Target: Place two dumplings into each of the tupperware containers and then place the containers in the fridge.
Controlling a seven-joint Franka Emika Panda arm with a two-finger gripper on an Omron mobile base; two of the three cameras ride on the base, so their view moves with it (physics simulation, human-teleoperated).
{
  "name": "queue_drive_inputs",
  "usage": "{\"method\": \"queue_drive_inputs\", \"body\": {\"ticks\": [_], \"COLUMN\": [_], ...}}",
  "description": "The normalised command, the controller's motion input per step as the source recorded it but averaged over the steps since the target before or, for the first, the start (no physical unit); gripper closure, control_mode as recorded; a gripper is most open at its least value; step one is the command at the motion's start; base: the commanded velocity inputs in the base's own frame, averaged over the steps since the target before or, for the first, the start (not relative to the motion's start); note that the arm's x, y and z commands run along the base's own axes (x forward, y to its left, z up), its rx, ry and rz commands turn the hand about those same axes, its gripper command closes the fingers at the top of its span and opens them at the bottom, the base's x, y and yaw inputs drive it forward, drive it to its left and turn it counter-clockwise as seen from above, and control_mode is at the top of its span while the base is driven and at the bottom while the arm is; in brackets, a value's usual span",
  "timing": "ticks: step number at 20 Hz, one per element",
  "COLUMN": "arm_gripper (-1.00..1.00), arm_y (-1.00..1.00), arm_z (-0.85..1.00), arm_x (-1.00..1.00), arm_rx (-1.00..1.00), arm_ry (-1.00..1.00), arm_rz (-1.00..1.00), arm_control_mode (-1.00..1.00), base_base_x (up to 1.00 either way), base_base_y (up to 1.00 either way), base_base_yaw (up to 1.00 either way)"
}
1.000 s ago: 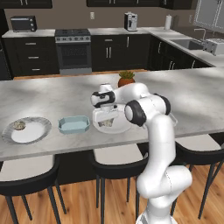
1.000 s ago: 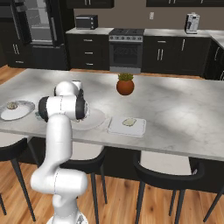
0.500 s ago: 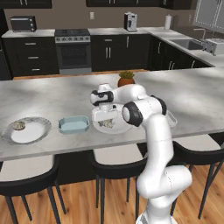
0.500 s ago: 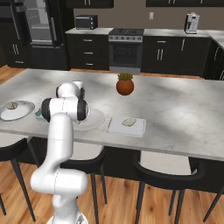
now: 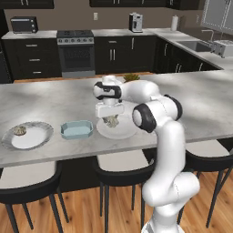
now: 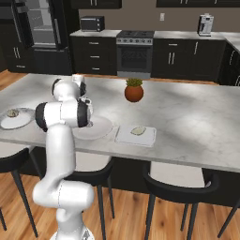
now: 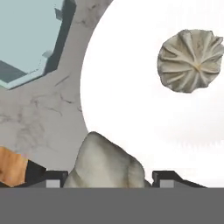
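Dumplings come first: one dumpling (image 7: 106,162) sits between the two dark fingertips (image 7: 52,178) at the bottom of the hand view, the jaws set against its sides over the round white plate (image 7: 131,100). A second dumpling (image 7: 191,60) (round, pleated, top up) lies on the same plate, well apart from the first. In the left base view the gripper (image 5: 110,120) hangs low over this plate (image 5: 124,131) with the beige lump at its tips, though whether the lump is lifted clear of the plate I cannot tell. Just beside the plate on the marble desk (image 5: 54,100) stands an open light-blue container (image 5: 76,129). Further along is another white plate (image 5: 32,139) with one more dumpling (image 5: 19,131) on it. From the right base view a second container (image 6: 136,136), a dumpling (image 6: 137,131) resting on it, lies beside the middle plate. A potted plant (image 6: 133,90) stands behind it, and the fridge (image 6: 41,28) is at the far wall.
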Motion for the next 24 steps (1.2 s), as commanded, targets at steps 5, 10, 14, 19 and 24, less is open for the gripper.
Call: {"method": "queue_drive_inputs", "body": {"ticks": [5, 10, 14, 19, 24], "arm_gripper": [1.0, 1.0, 1.0, 1.0, 1.0], "arm_y": [-0.79, -1.0, -1.0, -1.0, -0.97], "arm_z": [0.91, 0.27, 0.26, 0.51, 0.19], "arm_x": [-0.88, -0.33, -0.13, 0.15, 0.64], "arm_rx": [0.0, 0.0, 0.0, -0.02, -0.12], "arm_ry": [-0.3, -0.33, -0.12, 0.1, 0.35], "arm_rz": [-0.13, -0.23, -0.27, -0.27, -0.18], "arm_control_mode": [-1.0, -1.0, -1.0, -1.0, -1.0], "base_base_x": [0.0, 0.0, 0.0, 0.0, 0.0], "base_base_y": [0.0, 0.0, 0.0, 0.0, 0.0], "base_base_yaw": [0.0, 0.0, 0.0, 0.0, 0.0]}}
